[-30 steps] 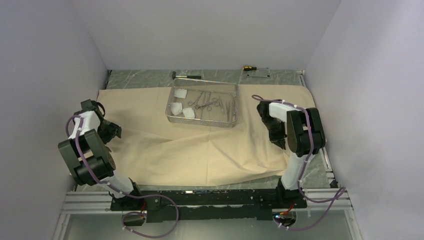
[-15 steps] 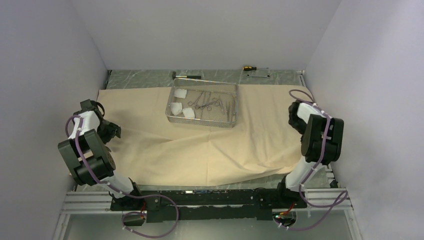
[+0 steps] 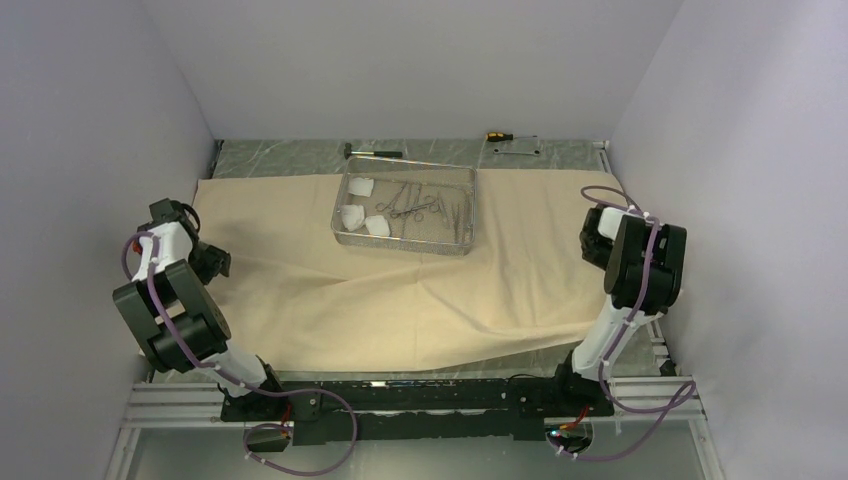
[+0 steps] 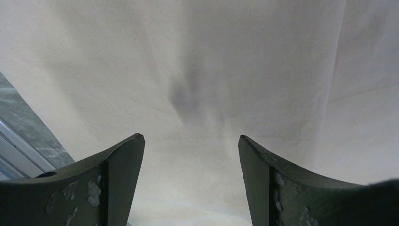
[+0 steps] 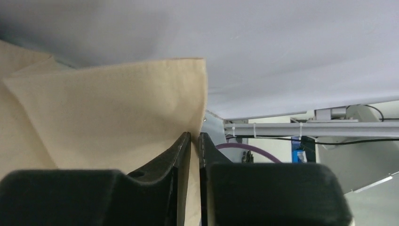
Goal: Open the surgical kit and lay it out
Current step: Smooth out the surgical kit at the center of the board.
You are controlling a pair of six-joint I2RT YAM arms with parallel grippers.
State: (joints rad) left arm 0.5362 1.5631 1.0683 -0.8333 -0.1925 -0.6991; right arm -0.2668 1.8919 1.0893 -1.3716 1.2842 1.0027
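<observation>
The beige wrap cloth (image 3: 400, 290) lies spread over the table, rumpled along its near edge. On it at the back centre stands the steel wire-mesh tray (image 3: 338, 215), holding white gauze pads (image 3: 352, 215), ring-handled clamps (image 3: 415, 208) and slim tweezers (image 3: 455, 210). My left gripper (image 3: 215, 262) hovers over the cloth's left part; in the left wrist view its jaws (image 4: 190, 137) stand wide apart with only cloth (image 4: 211, 61) below. My right gripper (image 3: 592, 235) is at the cloth's right edge, shut (image 5: 195, 134) on a fold of the cloth (image 5: 103, 108).
A black-handled hammer (image 3: 372, 152) and a yellow-handled screwdriver (image 3: 497, 134) lie on the bare marbled table behind the cloth, beside a metal wrench (image 3: 517, 147). White walls close in on left, right and back. A metal rail (image 3: 655, 340) runs along the right side.
My right arm has swung out to the right wall, and the cloth's right edge has gone with it. My left arm has shifted slightly left.
</observation>
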